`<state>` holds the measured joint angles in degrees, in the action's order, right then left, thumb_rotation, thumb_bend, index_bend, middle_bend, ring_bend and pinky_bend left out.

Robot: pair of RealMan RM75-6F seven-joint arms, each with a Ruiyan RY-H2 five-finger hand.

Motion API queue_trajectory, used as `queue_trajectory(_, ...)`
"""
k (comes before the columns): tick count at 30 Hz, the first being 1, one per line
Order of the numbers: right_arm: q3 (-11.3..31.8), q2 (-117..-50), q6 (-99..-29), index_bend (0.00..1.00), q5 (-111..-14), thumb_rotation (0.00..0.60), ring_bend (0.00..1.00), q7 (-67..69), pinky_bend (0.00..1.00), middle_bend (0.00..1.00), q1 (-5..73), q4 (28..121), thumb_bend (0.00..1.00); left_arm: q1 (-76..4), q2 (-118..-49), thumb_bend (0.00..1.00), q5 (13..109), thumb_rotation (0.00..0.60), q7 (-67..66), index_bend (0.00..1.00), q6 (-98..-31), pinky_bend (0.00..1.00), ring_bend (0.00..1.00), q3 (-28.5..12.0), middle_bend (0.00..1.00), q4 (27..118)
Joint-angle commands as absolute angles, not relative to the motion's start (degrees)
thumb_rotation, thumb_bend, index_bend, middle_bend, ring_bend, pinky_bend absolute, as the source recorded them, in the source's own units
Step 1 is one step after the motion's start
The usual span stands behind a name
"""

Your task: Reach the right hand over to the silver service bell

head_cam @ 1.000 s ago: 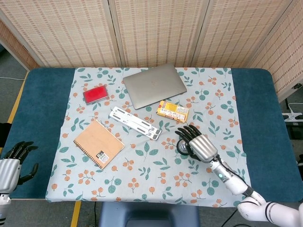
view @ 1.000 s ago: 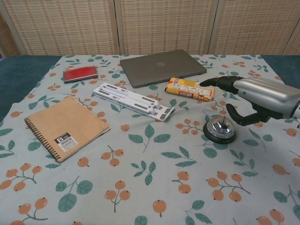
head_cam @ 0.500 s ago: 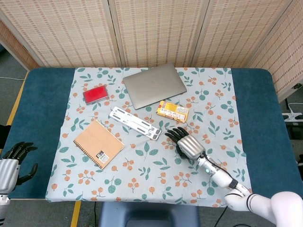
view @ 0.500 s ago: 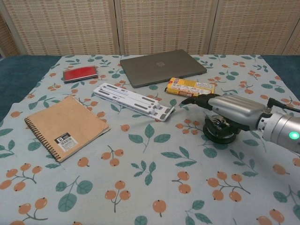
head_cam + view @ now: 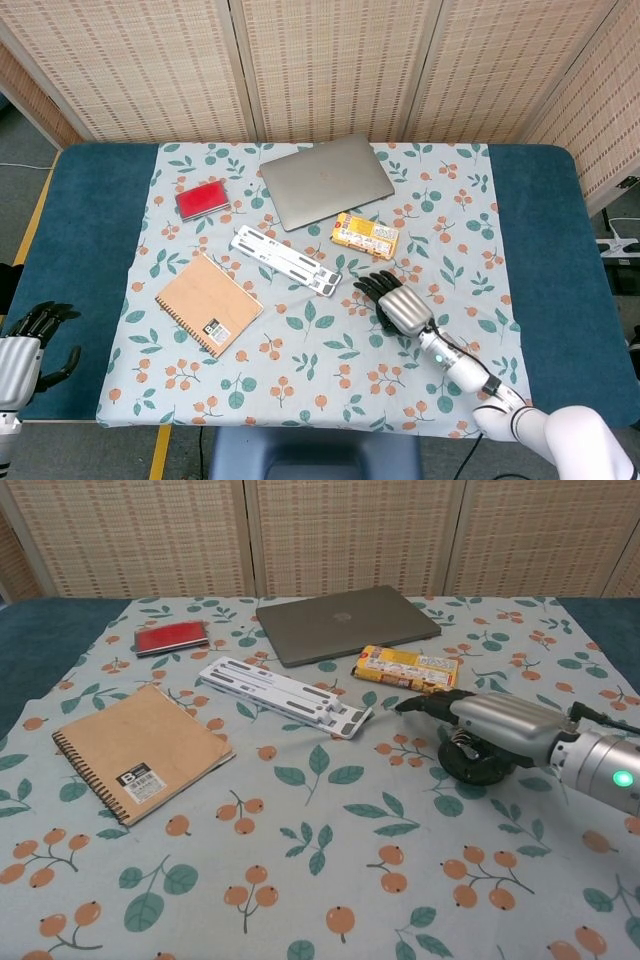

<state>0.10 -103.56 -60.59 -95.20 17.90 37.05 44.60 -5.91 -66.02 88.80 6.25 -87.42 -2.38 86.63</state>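
The silver service bell stands on its black base on the flowered cloth, right of centre. My right hand lies flat over the top of it, fingers stretched out to the left, covering the dome; only the base and a sliver of metal show in the chest view. The head view hides the bell under the hand. Whether the palm touches the dome is unclear. My left hand hangs off the table's left front corner, fingers loosely curled, holding nothing.
A yellow snack box lies just beyond the bell. A white folding stand, a grey laptop, a red case and a brown spiral notebook are spread over the cloth to the left.
My right hand has swung left and lowered from beside the bell to directly over it, now covering the dome. The left hand has stayed put.
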Motion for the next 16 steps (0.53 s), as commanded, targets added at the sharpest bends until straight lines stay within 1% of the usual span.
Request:
queue_trajectory(1,0.56,-96.75,-69.77,0.05,-96.45,0.600,0.00,11.69,0.00,0.05,34.26,54.21,0.74,-5.87,-65.99,0.39,88.59,0.600,6.32,0.28,-87.32,0.31,0.15,-2.39,0.23,86.61)
queue_trajectory(3,0.98,-91.83,-74.23,0.06,-96.43,0.600,0.00,5.00,0.00,0.05,31.81,61.61,0.74,-5.86,-65.91,0.39,88.29,0.600,6.49,0.28,-87.15,0.31,0.15,-2.44,0.23,86.67)
queue_trajectory(5,0.95,-87.49,-77.28,0.08,-95.68,0.600,0.00,-1.21,0.00,0.05,29.03,67.83,0.74,-5.80,-65.87,0.39,88.12,0.600,6.55,0.28,-87.17,0.31,0.15,-2.51,0.23,86.69)
queue_trajectory(8,0.30,-81.11,-81.73,0.12,-91.93,0.600,0.00,-9.95,0.00,0.05,22.73,77.26,0.75,-5.70,-65.86,0.39,88.21,0.600,6.42,0.28,-87.50,0.31,0.15,-2.56,0.23,86.78)
queue_trajectory(9,0.33,-80.13,-83.14,0.15,-90.08,0.600,0.00,-11.70,0.00,0.05,20.68,79.08,0.74,-5.68,-65.86,0.39,88.33,0.600,6.32,0.28,-87.61,0.31,0.15,-2.53,0.23,86.86)
queue_trajectory(11,1.15,-79.50,-86.03,0.18,-85.10,0.600,0.00,-15.88,0.00,0.03,16.55,81.83,0.74,-5.68,-65.84,0.39,88.80,0.600,6.10,0.28,-87.86,0.31,0.15,-2.43,0.23,86.94)
queue_trajectory(13,1.59,-78.66,-88.32,0.17,-81.36,0.600,0.00,-20.13,0.00,0.01,13.33,83.70,0.74,-5.68,-65.89,0.39,89.12,0.600,5.67,0.28,-88.08,0.31,0.15,-2.38,0.23,87.11)
queue_trajectory(16,1.87,-77.13,-89.10,0.14,-78.99,0.600,0.00,-20.46,0.00,0.00,11.06,84.87,0.74,-5.80,-65.99,0.39,89.31,0.600,4.56,0.28,-87.77,0.31,0.15,-2.17,0.23,87.34)
